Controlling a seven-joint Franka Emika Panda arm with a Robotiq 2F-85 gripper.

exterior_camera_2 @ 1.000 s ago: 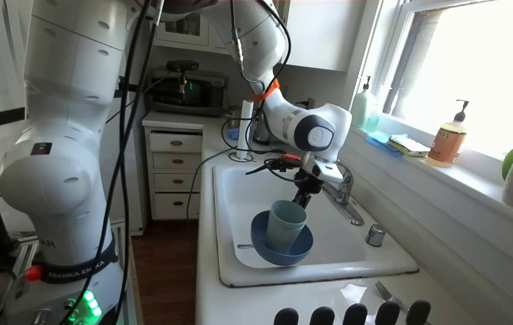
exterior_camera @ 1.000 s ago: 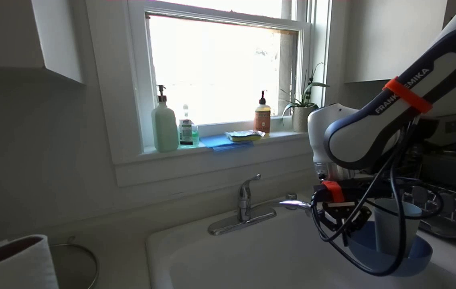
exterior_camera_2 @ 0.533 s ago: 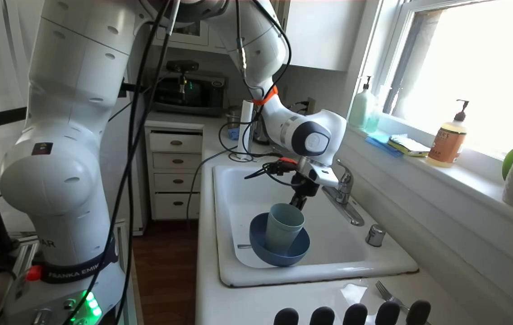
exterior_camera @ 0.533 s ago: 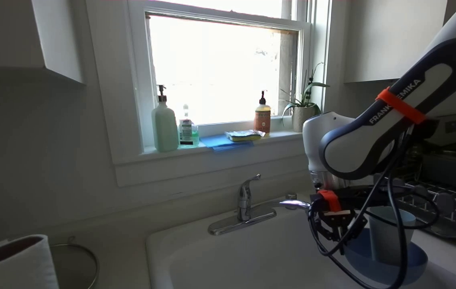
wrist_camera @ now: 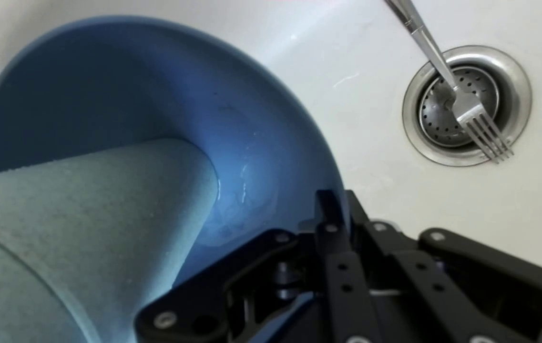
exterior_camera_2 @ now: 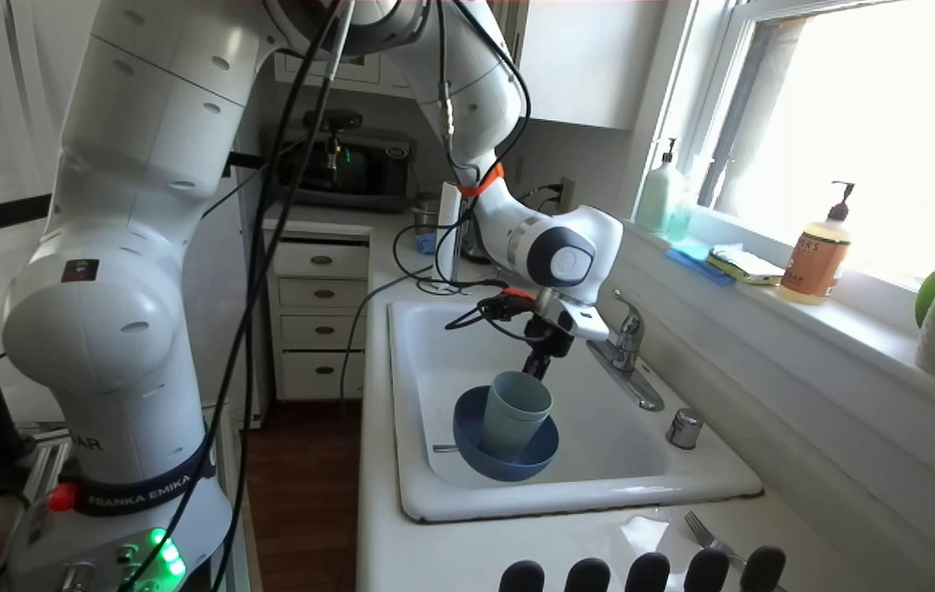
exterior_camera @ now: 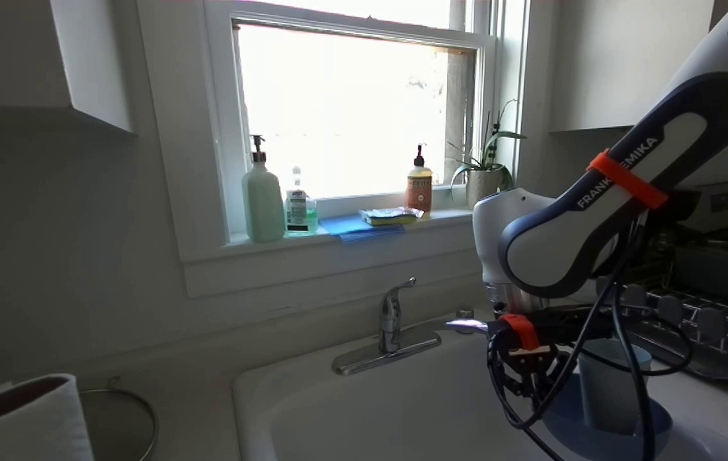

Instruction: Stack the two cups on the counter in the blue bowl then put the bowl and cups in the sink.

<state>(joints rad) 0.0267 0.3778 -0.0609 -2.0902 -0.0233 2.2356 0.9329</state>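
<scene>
The arm (exterior_camera: 594, 218) sits lower over the sink (exterior_camera_2: 599, 493) than in the earlier frame, the blue bowl (wrist_camera: 271, 157) likewise; contact with the sink floor cannot be confirmed. In the wrist view the bowl extends left from the gripper (wrist_camera: 341, 196), which clamps its rim; level descent appears required. The two cups (exterior_camera_2: 512, 423) stand nested inside. Only the wrist view shows the drain (wrist_camera: 442, 114), a fork (wrist_camera: 467, 104) across it.

The wrist view crops the stacked cups (wrist_camera: 77, 231).
</scene>
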